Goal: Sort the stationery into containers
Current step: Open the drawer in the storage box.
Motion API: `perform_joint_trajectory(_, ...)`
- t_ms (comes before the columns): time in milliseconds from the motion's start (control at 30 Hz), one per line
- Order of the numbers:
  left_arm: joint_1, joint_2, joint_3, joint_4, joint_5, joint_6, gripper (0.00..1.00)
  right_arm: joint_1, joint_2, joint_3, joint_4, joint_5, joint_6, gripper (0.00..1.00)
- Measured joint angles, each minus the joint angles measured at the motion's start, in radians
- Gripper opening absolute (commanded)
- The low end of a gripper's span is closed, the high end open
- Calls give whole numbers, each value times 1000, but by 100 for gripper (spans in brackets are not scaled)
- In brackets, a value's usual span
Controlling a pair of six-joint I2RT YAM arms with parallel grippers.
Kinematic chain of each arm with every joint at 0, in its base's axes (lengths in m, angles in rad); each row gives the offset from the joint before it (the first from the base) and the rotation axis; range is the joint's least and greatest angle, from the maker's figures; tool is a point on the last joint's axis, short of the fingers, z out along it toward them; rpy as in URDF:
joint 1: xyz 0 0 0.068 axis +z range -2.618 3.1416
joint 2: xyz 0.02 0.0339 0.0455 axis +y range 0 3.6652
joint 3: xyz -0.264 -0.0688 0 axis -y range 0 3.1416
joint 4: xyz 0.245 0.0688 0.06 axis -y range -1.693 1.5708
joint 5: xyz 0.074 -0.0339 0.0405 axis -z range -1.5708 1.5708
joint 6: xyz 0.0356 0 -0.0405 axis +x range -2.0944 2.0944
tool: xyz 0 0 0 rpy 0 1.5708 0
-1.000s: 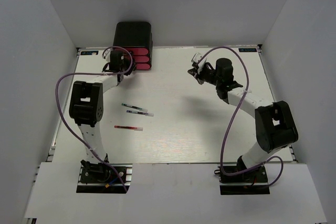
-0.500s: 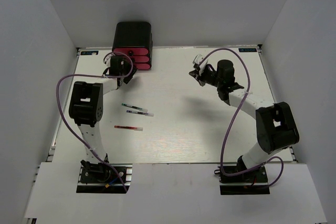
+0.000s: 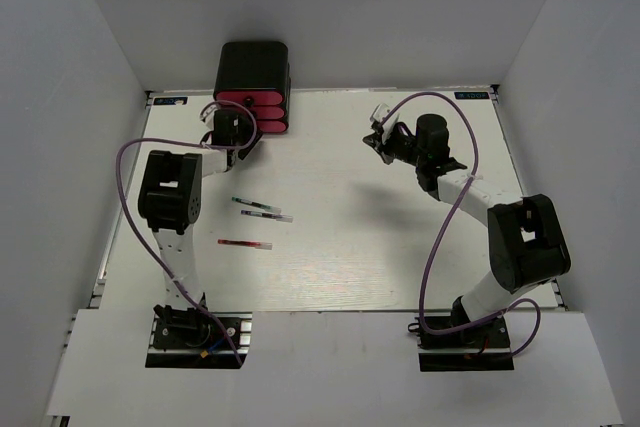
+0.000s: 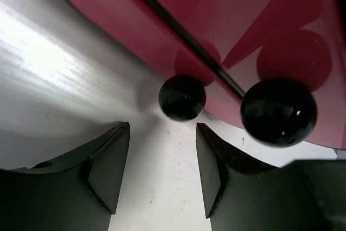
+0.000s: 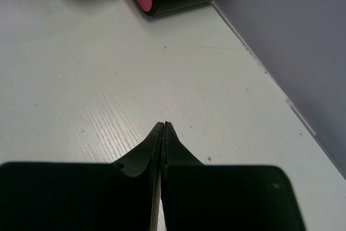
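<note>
Toward the small black rounded plastic cabinet (image 3: 254, 65) the left arm has drawn in, elbow tucked tighter than a second ago. Its three glossy pink-red drawers (image 3: 262, 112) look light and slick, so the cabinet may slide when one is pulled. Just short of a round black knob (image 4: 181, 97), the natural hold, the left gripper (image 4: 162, 171) stands spread and empty. The right gripper (image 5: 164, 128) is pressed closed, with nothing visible in it. Three thin pens (image 3: 266, 213) lie on the white tabletop (image 3: 400, 237), well apart from the drawers.

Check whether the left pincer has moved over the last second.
Yes. In the top view the left pincer has sunk lower, in front of the pink drawers of the fixed black cabinet; it is open, facing a black knob.
</note>
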Motion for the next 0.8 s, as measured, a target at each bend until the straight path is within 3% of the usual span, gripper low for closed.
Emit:
perform_joint_trajectory(600, -1, 40, 36, 80, -82, -44, 52, -2, 0, 0, -2, -6, -3, 0)
perform_joint_trajectory(667, -2, 44, 40, 84, -84, -50, 48, -2, 0, 0, -2, -7, -4, 0)
perform_joint_trajectory(800, -3, 45, 40, 100, -89, -55, 22, -2, 0, 0, -3, -11, -4, 0)
